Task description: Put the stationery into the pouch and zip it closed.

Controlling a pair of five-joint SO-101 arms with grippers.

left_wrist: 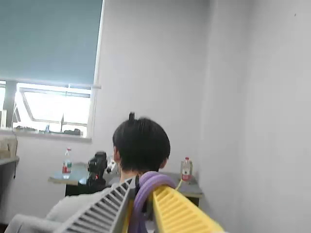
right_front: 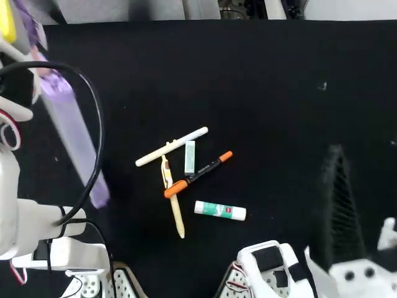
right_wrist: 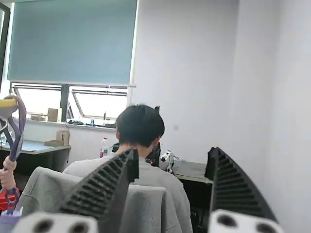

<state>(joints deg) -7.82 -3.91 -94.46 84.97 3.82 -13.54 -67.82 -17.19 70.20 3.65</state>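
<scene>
Lying on table point(right_front: 279, 93): stationery point(right_front: 193, 176), 5 pcs in a loose cluster at mid table, a bit toward near edge, all outside the pouch.
White pen point(right_front: 172, 147): long, slanted, the pc farthest from near edge.
Cream pen point(right_front: 176, 211): starts just beside white pen, runs toward near edge.
Marker point(right_front: 208, 167): black w/ orange ends, slanted, one orange end lying across cream pen.
Mint piece point(right_front: 190, 157): short, btwn white pen and marker.
Glue stick point(right_front: 220, 211): white w/ green label, lying flat, just beside cluster on the side toward right edge, touching none of the rest.
Pouch point(right_front: 71, 136): lavender, long, narrow; held by strap at one end over left edge, other end reaching toward near-left corner. Can't tell if low end touches table, or if zip is open.
L gripper point(left_wrist: 144, 188): clenched on pouch's strap, purple loop pinched btwn grey finger and yellow finger.
R gripper point(right_wrist: 172, 158): released, black fingers wide apart, nothing btwn them; by near-right corner, well apart from stationery.
Cable point(right_front: 97, 130): black, loops off L arm and crosses in front of pouch.
</scene>
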